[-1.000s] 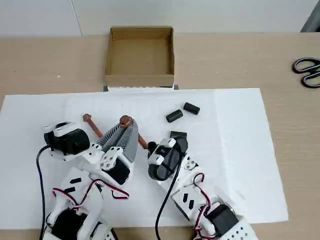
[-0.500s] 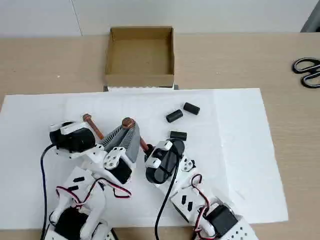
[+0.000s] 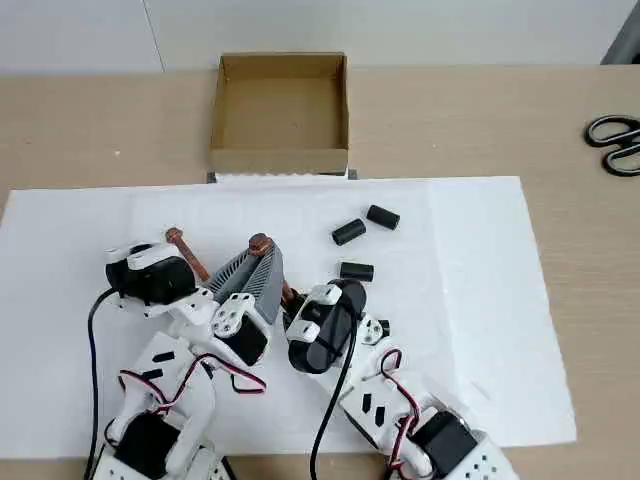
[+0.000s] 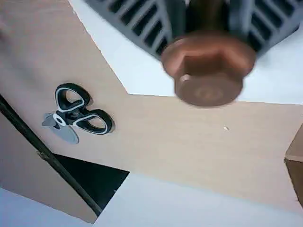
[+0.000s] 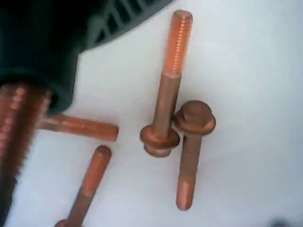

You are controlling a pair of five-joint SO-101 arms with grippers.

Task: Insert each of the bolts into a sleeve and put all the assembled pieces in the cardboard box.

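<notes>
My left gripper is shut on a copper bolt, head outward; in the left wrist view that bolt head sits between the grey ribbed fingers. My right arm's wrist hangs just right of it, covering its gripper. Close up in the right wrist view, a dark piece meets a threaded copper shank. Loose bolts lie on the white paper. Three black sleeves lie mid-paper. The cardboard box stands at the back, with nothing in it.
Another bolt lies left of the left gripper, and one pokes out between the arms. Scissors rest on the bare table at the far right. White paper covers the work area.
The left gripper has shifted slightly right with its bolt. The right arm has drawn back toward the front, uncovering the nearest sleeve.
</notes>
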